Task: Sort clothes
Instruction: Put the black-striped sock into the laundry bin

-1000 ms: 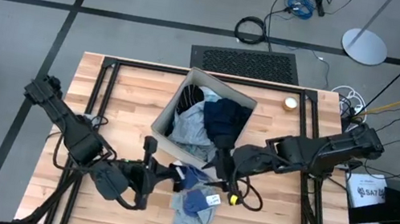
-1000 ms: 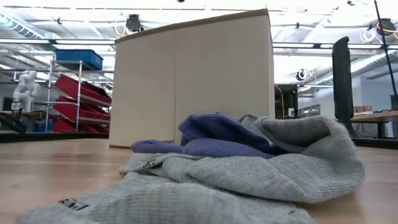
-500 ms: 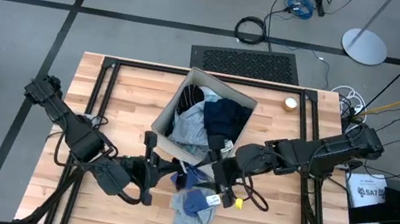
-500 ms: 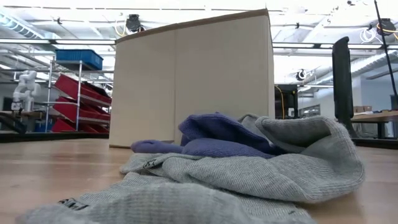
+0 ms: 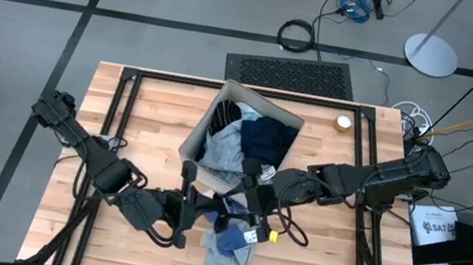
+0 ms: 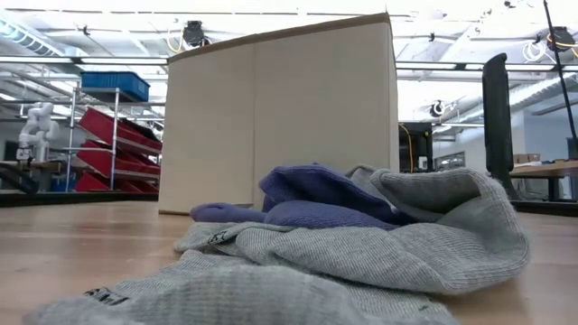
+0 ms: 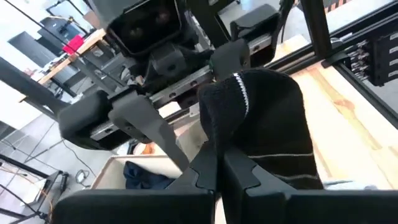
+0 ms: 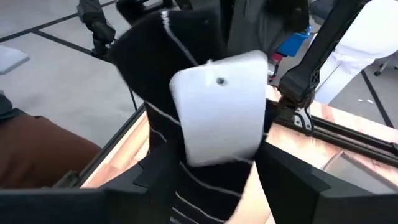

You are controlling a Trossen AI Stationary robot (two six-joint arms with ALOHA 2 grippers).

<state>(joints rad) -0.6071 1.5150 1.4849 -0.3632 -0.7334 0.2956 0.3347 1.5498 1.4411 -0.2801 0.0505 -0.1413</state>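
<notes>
A black sock with thin white stripes (image 7: 267,124) is held up between my two grippers, just in front of the beige fabric box (image 5: 222,101). It also shows in the right wrist view (image 8: 149,68), with a white card tag (image 8: 217,106) on it. My left gripper (image 5: 194,199) and my right gripper (image 5: 249,198) face each other, the left shut on the sock, the right part open around it. A grey top (image 5: 223,257) lies on the table below, with a blue-purple piece (image 6: 316,194) on it. The box holds navy (image 5: 269,138) and light grey-blue clothes. My left gripper pinches the sock's lower edge (image 7: 233,146) between its two fingers, coming about level from the table's left. The sock stands up above the fingers, clear of the table. My right gripper has the sock's other end (image 8: 205,168) between its two open fingers, not gripped yet, coming from the table's right. The tag hides whether they touch it.
The box stands tilted at the table's middle far side. A small round roll (image 5: 343,122) lies at the far right. A small yellow thing (image 5: 272,237) is fixed on my right gripper. Bare wood shows at the table's left (image 5: 132,125) and right (image 5: 321,262).
My left gripper has moved toward the table's right and my right gripper toward the left and a little far, so the two have come closer together over the grey top. The clothes on the table have stayed where they were.
</notes>
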